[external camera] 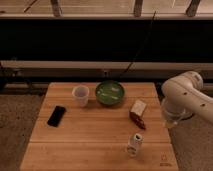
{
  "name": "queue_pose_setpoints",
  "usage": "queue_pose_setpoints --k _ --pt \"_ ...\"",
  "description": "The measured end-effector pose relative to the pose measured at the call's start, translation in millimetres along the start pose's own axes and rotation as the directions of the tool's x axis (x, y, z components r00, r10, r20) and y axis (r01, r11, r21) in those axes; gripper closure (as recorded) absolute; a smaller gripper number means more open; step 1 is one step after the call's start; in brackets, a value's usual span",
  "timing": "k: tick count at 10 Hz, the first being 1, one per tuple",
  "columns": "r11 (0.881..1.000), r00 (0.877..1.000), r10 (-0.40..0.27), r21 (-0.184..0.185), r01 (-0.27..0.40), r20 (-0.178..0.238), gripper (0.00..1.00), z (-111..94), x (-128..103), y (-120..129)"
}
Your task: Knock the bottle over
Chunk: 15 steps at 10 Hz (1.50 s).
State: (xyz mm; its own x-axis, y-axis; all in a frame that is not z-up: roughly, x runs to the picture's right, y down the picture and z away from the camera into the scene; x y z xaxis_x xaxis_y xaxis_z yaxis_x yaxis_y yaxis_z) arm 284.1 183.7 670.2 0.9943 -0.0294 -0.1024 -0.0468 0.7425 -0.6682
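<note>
The bottle (134,144) is small, slim and whitish with a white cap. It stands upright near the front right of the wooden table (75,142). My gripper (170,120) hangs from the white arm (189,96) over the table's right edge. It is behind and to the right of the bottle and apart from it.
A red-and-white pack (138,113) lies behind the bottle, to the left of the arm. A green bowl (110,93) and a white cup (80,95) stand at the back of the table. A black phone (56,115) lies at the left. A dark wall with a cable runs behind the table.
</note>
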Motion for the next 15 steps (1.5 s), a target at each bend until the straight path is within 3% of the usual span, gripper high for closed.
queue_pose_setpoints --k 1,3,13,15 --pt "1.000 1.000 -0.002 -0.011 0.002 -0.006 0.92 3.5 -2.9 5.3" --pt "1.000 1.000 -0.010 -0.028 0.009 -0.016 0.98 9.3 -10.0 7.1" --pt "0.989 0.995 -0.091 -0.120 0.084 -0.052 0.98 24.1 -58.9 18.2" --pt "0.983 0.991 -0.122 -0.144 0.113 -0.053 0.98 24.3 -84.5 20.0"
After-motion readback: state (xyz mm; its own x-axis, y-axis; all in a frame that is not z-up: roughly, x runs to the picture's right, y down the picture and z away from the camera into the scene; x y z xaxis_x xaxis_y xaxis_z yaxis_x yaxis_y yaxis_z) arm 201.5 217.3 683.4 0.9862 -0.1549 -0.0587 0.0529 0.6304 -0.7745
